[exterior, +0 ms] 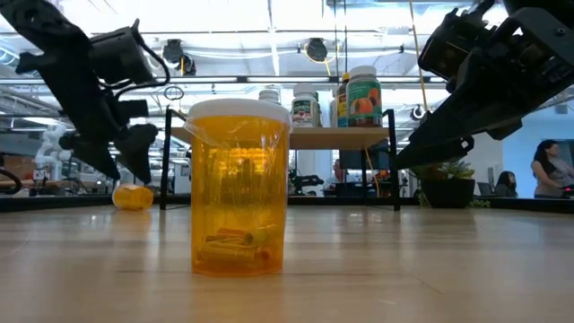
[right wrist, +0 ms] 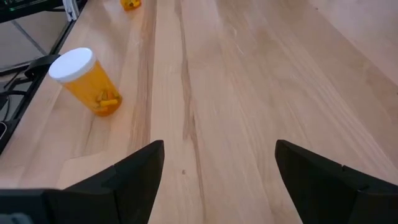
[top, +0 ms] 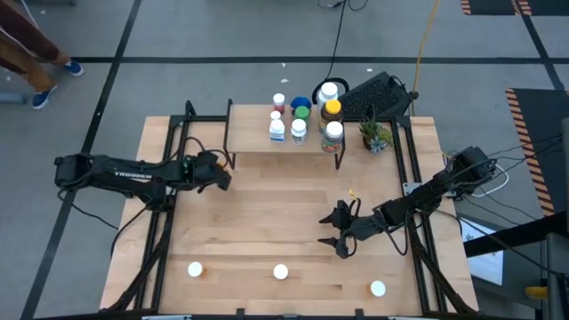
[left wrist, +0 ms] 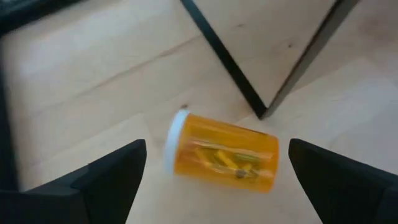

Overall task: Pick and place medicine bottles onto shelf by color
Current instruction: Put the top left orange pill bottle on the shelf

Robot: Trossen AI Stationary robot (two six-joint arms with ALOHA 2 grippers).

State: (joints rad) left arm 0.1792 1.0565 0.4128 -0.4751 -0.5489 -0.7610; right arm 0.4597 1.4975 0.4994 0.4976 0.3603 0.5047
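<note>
The left gripper [top: 224, 171] is held low with fingers spread wide; the right gripper [top: 333, 233] is likewise spread.

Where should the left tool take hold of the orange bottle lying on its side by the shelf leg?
Across the middle of its round body, coming down from above. The orange bottle lies tipped over on the table, white cap sideways, close to the shelf leg. The left tool hangs open over it, fingers to either side, so closing on the body probably beats the cap.
</note>
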